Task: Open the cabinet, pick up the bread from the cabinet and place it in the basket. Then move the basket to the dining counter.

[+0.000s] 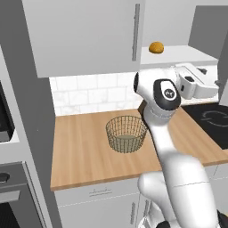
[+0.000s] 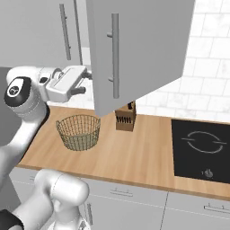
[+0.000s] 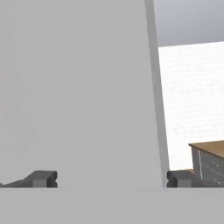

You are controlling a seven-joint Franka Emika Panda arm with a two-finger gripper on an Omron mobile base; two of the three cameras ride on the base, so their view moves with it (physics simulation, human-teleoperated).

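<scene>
Cabinet (image 2: 148,45): door swung wide, shelf exposed for access. Bread (image 1: 156,47): on the white shelf, untouched. Gripper (image 3: 111,178): fingers wide apart, empty, facing the door panel. Basket (image 1: 126,133): on near wooden counter below, placed to receive bread

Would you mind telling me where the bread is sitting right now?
In the left base view the bread sits on the white shelf of the opened cabinet, upper right, just right of the vertical bar handle and above the arm.
</scene>
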